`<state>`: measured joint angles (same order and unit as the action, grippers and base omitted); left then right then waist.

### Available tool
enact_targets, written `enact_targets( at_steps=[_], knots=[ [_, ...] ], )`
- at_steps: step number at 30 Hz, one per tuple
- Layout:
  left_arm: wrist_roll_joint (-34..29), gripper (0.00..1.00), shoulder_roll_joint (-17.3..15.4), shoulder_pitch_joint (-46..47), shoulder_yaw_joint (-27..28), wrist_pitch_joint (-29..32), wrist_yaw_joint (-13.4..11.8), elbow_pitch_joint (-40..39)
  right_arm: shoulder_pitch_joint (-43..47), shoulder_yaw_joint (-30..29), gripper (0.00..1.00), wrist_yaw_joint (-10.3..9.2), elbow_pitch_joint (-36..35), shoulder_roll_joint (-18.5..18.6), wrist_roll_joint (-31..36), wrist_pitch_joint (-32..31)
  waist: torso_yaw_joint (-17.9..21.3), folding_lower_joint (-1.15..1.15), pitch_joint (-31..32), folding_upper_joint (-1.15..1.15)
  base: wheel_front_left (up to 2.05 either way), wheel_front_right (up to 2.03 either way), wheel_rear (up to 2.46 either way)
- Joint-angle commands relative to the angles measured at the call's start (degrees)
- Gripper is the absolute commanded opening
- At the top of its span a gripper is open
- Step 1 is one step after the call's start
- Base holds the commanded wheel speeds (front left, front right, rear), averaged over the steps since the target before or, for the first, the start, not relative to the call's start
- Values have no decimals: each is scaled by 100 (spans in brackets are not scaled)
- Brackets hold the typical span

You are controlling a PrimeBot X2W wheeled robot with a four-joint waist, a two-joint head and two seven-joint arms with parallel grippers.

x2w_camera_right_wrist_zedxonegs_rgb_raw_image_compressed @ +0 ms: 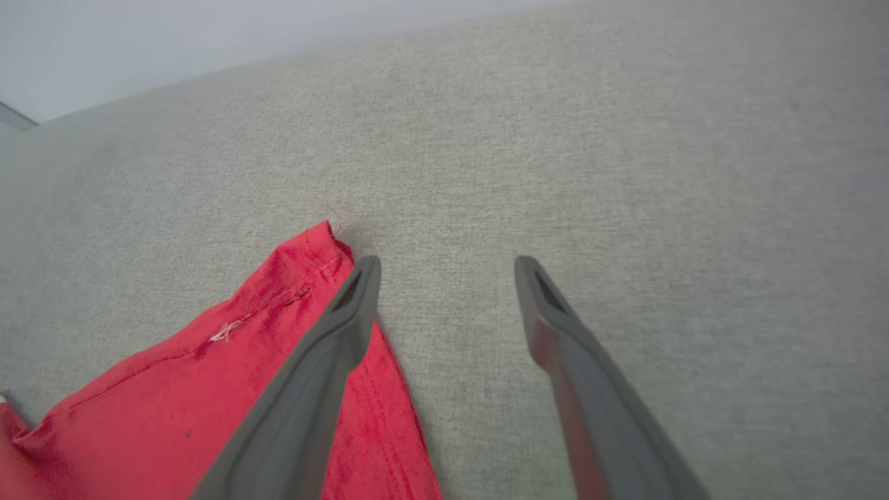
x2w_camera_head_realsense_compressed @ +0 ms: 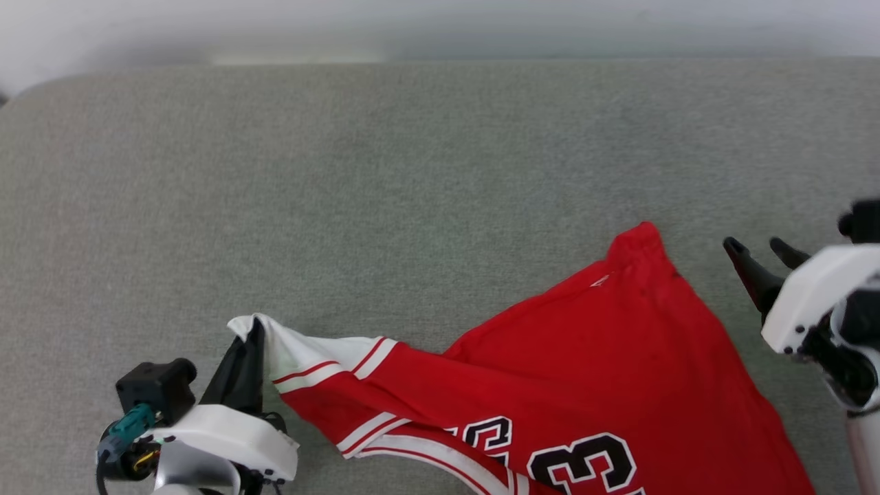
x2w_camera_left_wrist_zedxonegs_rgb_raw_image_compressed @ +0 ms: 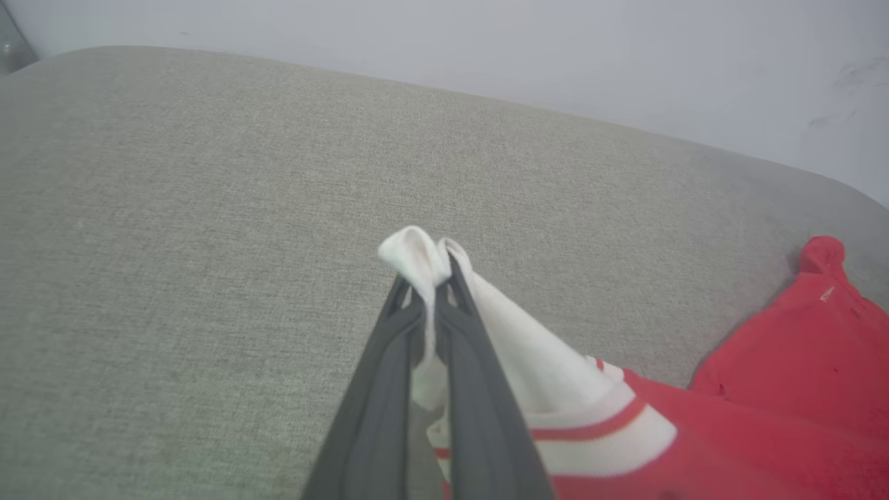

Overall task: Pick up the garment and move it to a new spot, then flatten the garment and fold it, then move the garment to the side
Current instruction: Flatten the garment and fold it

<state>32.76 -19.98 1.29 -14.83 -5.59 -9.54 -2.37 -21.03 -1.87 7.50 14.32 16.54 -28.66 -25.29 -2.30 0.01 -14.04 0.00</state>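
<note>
The garment, a red jersey with white striped sleeves and black numbers, lies spread across the lower middle and right of the grey surface. At the lower left my left gripper is shut on the tip of its white sleeve, holding that tip lifted. My right gripper stands open at the right edge, apart from the garment's red corner. In the right wrist view that corner lies just left of my right gripper, nothing between the fingers.
A grey fabric-covered surface stretches far ahead and to both sides. A pale wall rises behind its far edge. The garment's lower part runs past the bottom of the head view.
</note>
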Motion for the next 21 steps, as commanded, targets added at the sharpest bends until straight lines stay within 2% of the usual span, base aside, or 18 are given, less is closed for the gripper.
enact_targets(
  at_steps=[1, 5, 8, 14, 20, 21],
  knots=[
    [-52, 0, 23, 118, -25, -41, 48, -1, -193, 128, 100, -2, 36, 107, -40, -229, -175, -1, -211, 0, 0, 0, 0],
    [-89, 0, 101, 342, -103, -115, 89, 13, -800, 644, 100, -2, 121, 446, -283, -1209, -339, -1, -445, 0, 0, 0, 0],
    [-104, 0, 137, 494, -142, -164, 129, 31, -1188, 942, 100, -2, 198, 578, -382, -1685, -418, -1, -622, 0, 0, 0, 0],
    [-123, 0, 168, 691, -169, -276, 184, 124, -1733, 1500, 100, -2, 715, 529, -527, -2212, -461, -1, -920, 0, 0, 0, 0],
    [-99, 0, 204, 778, -217, -326, 224, 264, -1656, 1954, 100, -2, 1456, 490, -658, -2989, -490, -1, -1011, 0, 0, 0, 0],
    [-93, 0, 207, 787, -222, -328, 229, 278, -1656, 2003, 51, -2, 1514, 493, -687, -3074, -487, -1, -1014, 0, 0, 0, 0]
  ],
)
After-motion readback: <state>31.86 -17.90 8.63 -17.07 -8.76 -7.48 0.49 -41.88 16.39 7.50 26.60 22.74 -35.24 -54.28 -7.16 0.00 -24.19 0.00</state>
